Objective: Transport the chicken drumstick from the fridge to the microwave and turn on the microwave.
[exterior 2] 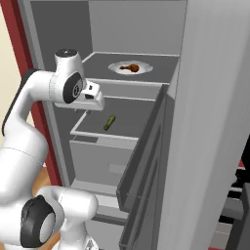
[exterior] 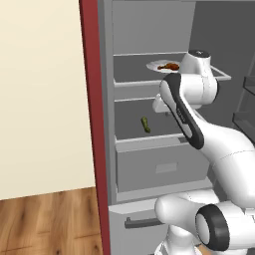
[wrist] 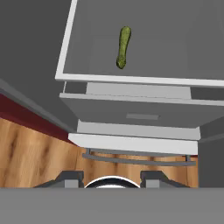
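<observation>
Resting on a white plate (exterior 2: 128, 69), the chicken drumstick (exterior 2: 130, 68) occupies the fridge (exterior 2: 132, 29) upper shelf.

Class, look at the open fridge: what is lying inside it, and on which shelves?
On the upper shelf of the fridge, a chicken drumstick lies on a white plate. On the shelf below lies a green vegetable. The drawer beneath is shut, so its contents are hidden.

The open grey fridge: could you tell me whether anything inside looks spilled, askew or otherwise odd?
Nothing stands out. The reddish-brown chicken drumstick lies on a white plate on the upper shelf of the tall grey fridge, and the small green elongated vegetable lies loose on the shelf below.
</observation>
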Controlling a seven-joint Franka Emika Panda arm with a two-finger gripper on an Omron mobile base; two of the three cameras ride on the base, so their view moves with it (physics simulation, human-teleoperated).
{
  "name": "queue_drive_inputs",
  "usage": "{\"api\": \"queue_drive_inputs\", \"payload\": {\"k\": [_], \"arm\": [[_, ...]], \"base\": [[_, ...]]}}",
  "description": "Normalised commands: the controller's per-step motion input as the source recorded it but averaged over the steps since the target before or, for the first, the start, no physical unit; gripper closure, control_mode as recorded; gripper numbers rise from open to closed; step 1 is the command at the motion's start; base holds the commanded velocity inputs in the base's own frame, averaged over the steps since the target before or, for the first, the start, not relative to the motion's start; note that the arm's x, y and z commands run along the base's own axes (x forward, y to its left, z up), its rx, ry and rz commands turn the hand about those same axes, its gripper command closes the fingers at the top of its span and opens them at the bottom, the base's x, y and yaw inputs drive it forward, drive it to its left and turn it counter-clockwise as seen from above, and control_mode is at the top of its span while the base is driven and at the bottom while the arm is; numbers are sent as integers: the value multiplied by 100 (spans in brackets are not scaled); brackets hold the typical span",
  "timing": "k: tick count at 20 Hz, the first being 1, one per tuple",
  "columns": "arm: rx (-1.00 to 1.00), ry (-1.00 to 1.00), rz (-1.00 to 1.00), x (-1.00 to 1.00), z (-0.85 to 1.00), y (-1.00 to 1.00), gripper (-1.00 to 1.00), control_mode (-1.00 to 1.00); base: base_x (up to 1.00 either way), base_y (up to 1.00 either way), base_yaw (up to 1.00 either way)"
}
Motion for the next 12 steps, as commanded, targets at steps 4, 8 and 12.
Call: {"api": "queue_drive_inputs", "payload": {"k": [4,8,12], "arm": [[0,-5,0,-3,-1,0,-100,-100],[0,-21,5,-3,24,-2,-100,-100],[0,-27,11,-1,44,-7,-100,-100]], "base": [[0,0,0],[0,0,0],[0,0,0]]}}
